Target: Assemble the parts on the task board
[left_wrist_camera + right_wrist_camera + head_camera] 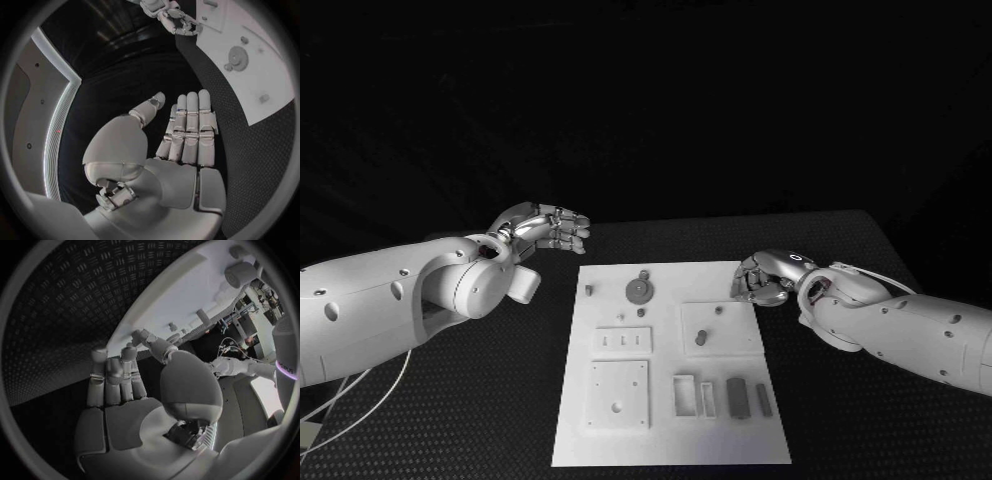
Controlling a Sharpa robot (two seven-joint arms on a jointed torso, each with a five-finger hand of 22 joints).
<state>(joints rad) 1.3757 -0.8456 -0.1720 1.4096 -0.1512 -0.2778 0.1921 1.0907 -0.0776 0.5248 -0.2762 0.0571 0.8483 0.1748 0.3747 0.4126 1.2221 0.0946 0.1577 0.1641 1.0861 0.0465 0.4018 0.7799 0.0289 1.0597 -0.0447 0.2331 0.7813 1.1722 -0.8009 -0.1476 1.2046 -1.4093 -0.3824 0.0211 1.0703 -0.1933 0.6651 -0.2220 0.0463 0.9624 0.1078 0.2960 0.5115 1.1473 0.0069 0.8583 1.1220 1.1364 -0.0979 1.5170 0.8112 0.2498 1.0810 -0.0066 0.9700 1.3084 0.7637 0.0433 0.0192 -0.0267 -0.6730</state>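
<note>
Both hands hovering empty at the task board's far corners, no part picked yet.

The left hand (548, 228) is hanging off the board's far left corner, fingers straight and held together, holding nothing. The task board (733, 445) is lying mid-table, with grey parts (737, 396) resting near its front edge. The right hand (767, 278) is hovering at the right edge, fingers loosely curled and empty; it should probably come down squarely over one part, spreading before pinching.
</note>
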